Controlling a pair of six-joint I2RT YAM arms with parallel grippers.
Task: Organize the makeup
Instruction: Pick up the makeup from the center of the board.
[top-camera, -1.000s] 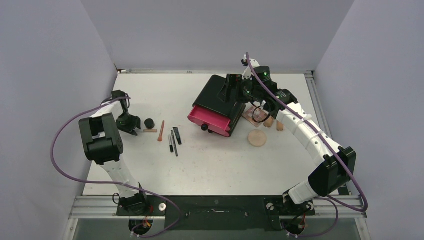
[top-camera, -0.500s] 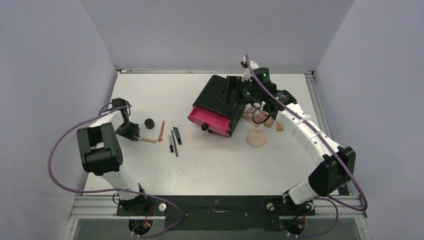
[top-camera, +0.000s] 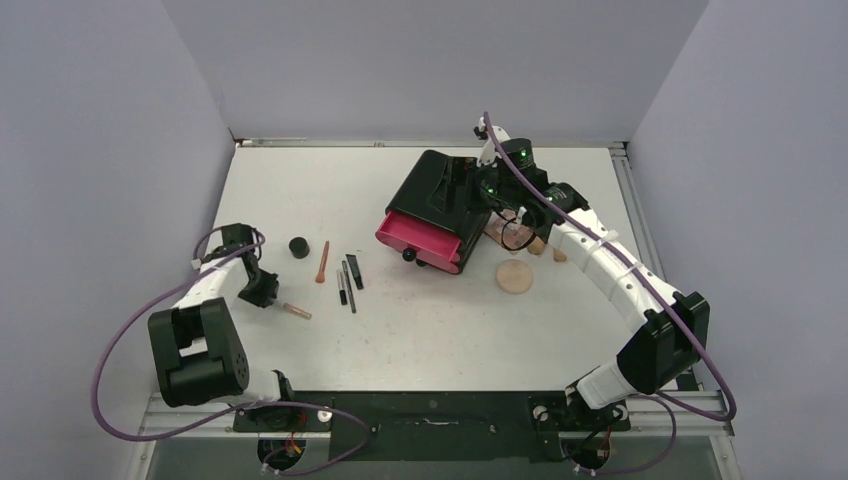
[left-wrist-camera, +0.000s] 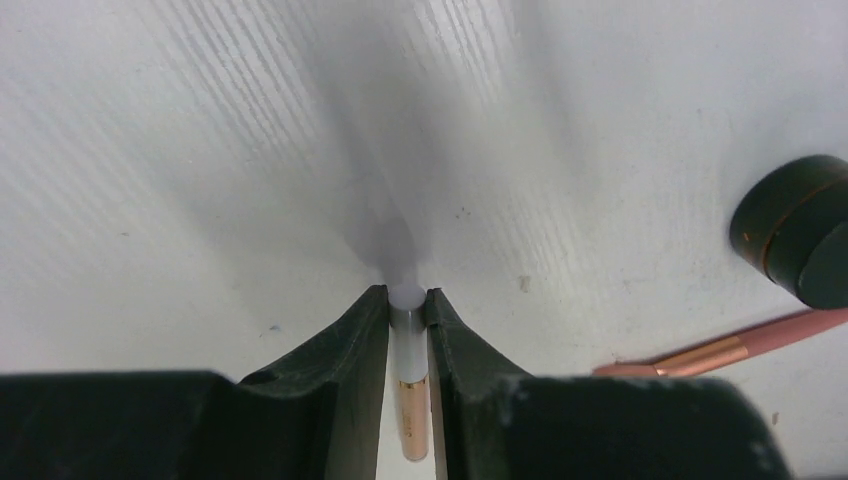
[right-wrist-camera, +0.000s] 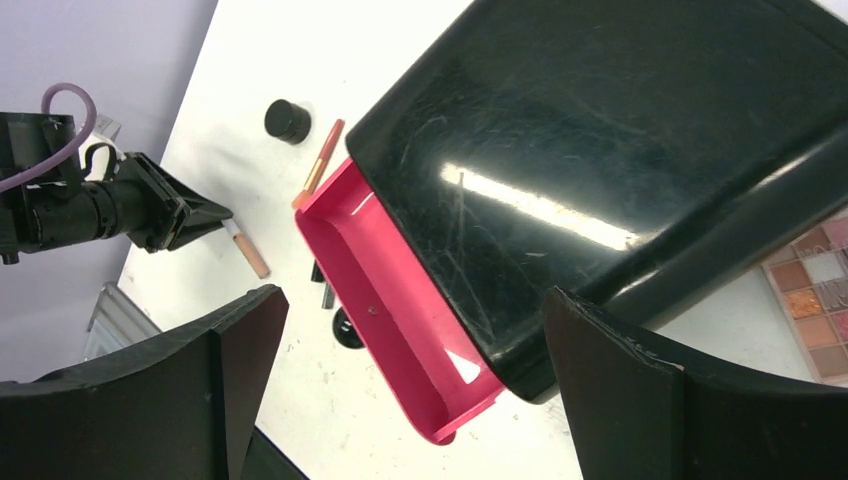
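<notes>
**Top view, left to right.** A white table (top-camera: 420, 340) stood inside plain lavender walls (top-camera: 100, 120), with a metal rail (top-camera: 630, 195) along its right edge. The lower middle of the table lay bare.

- **Left arm:** It was folded low at the lower left. The left gripper (top-camera: 268, 297) pointed right and was closed narrowly on a rose-gold stick (top-camera: 297, 312) near its white end.
- **Above and to the right of it:** The black round jar (top-camera: 298, 246), the orange-handled brush (top-camera: 322, 262) and the black pencils (top-camera: 348, 280) lay apart from one another.
- **Upper centre:** A black cabinet (top-camera: 430, 190) stood with its pink drawer (top-camera: 420, 240) pulled out.
- **Right arm:** It reached up from the lower right. The right gripper (top-camera: 465, 190) hung over the cabinet with its fingers spread wide and held nothing.
- **Right of the cabinet:** The peach disc (top-camera: 515, 276), the eyeshadow palette (right-wrist-camera: 815, 290) and the tan tubes (top-camera: 559, 252) lay here.
</notes>
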